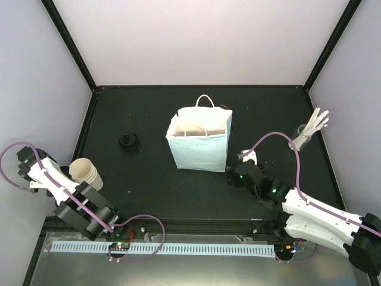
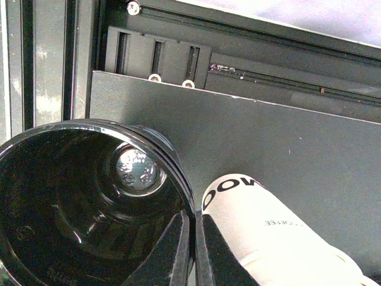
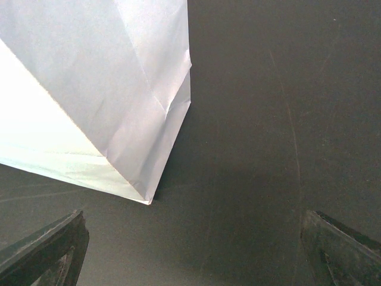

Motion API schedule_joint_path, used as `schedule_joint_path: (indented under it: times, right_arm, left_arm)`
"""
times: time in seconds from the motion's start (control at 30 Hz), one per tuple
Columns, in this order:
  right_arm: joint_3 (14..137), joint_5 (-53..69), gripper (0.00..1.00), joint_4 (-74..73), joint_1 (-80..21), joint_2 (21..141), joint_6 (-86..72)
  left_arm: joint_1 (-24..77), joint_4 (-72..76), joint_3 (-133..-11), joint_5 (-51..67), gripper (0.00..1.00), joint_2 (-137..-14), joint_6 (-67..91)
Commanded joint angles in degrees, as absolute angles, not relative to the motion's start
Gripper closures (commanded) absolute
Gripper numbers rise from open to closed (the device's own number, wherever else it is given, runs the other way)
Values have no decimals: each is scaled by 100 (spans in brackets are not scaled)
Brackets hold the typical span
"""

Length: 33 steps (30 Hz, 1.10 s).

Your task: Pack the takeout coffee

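My left gripper (image 2: 193,253) is shut on the rim of a black round lid (image 2: 83,208), seen large at the lower left of the left wrist view. A cream paper cup (image 2: 268,232) with black lettering stands upright just right of the fingers. In the top view, cream cups (image 1: 84,171) stand upright by the left arm at the table's left edge. A second black lid (image 1: 128,142) sits on the table left of the bag. My right gripper (image 1: 238,171) is open and empty, just right of the bag's near corner. The brown carrier is out of view.
The light-blue paper bag (image 1: 199,143) stands open mid-table; its corner shows in the right wrist view (image 3: 119,119). A clear glass of white sticks (image 1: 308,132) stands at the right edge. Black frame rails (image 2: 238,65) run along the table edge.
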<state>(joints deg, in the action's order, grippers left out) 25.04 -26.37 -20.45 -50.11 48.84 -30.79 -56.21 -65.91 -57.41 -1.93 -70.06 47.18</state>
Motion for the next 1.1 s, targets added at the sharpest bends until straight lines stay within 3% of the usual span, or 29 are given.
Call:
schedule_joint_path:
  times: [0.0,0.4,1.07]
  right_arm:
    - [2540,-2619,0,-1859,-4991,4810,-3077]
    - [2540,-2613,0,-1854,-4992,4809,-3073]
    - [2531,-2615,0,-1854,-4992,4791,-3079]
  left_arm:
    - [-5659,-6826,-5995,-119,98,-6891,4742]
    - [-5636,-7153,-6350,-640,98,-7060,4539]
    - [-5631,-7511,-6785,-351,98,-6744,4439]
